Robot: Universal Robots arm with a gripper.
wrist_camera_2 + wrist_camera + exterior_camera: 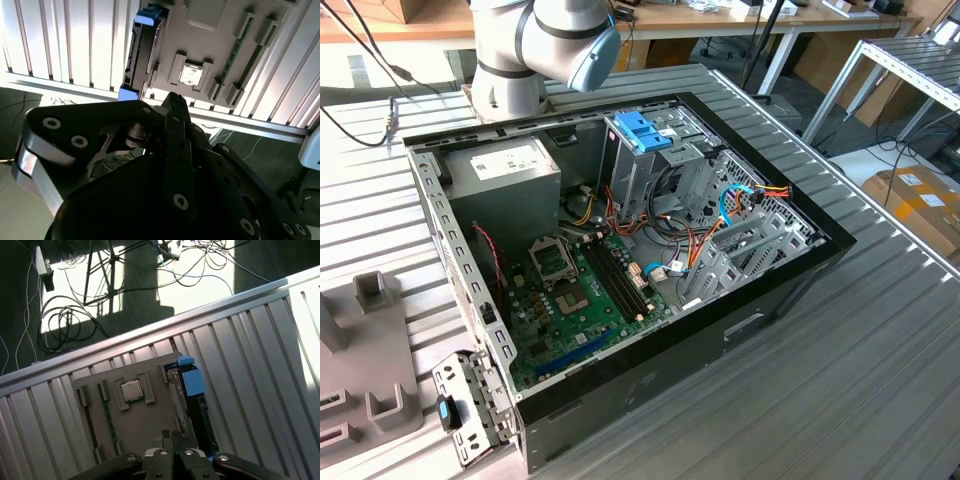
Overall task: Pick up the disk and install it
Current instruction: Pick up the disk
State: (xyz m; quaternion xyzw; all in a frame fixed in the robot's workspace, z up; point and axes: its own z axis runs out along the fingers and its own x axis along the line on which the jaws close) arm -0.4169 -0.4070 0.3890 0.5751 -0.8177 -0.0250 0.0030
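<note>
The disk stands on its edge in a slot along one side of a grey fixture plate, with its blue plastic rail showing at the end. In the second wrist view the disk is a dark slab with blue ends. My gripper hangs above the fixture, a little to the side of the disk and apart from it. Its fingertips are pressed together with nothing between them, and in the second wrist view my gripper narrows to one point.
The open computer case lies on the ribbed metal table, with a blue-handled drive cage, a power-supply box and a motherboard. A processor chip sits in the fixture. Cables lie on the floor beyond the table edge.
</note>
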